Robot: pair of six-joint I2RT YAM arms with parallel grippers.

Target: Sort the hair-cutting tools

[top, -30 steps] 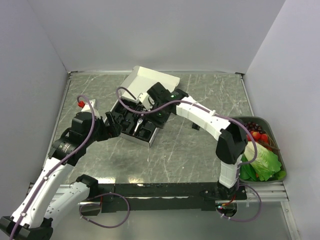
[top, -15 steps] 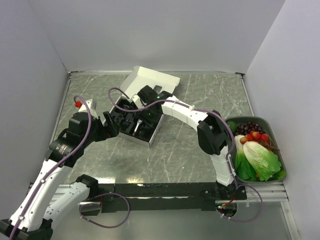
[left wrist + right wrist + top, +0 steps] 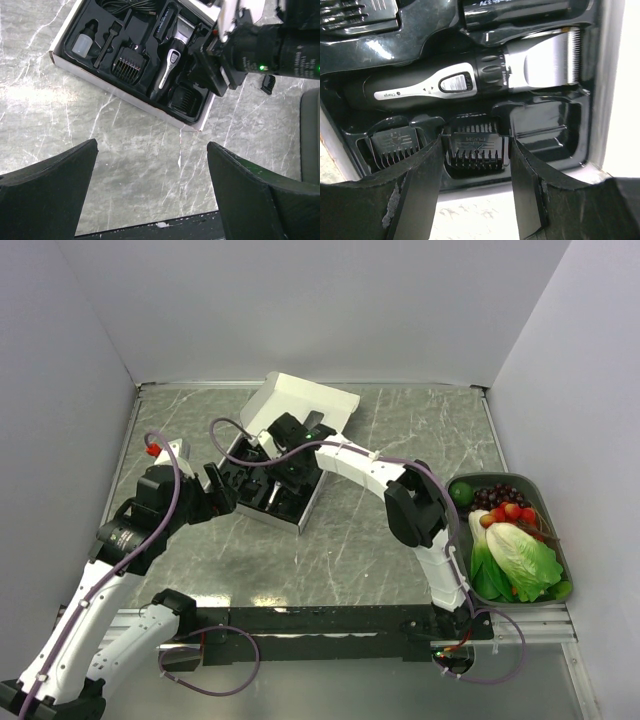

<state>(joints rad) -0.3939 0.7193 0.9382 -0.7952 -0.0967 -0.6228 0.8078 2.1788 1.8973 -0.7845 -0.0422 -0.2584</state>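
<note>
Inside the glossy black tray [image 3: 540, 125], a ribbed comb attachment [image 3: 476, 150].

Right tool [image 3: 476, 165] tips on either side of comb attachment [image 3: 477, 149].

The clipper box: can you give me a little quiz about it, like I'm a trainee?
1. True or false: the clipper lies in the black tray.
2. What sits between the fingers of the right tool? A) a bottle B) a comb attachment C) a cable
3. Fill in: the left tool is wide ____, with nothing in it.
Key: 1 true; 2 B; 3 open.
</note>
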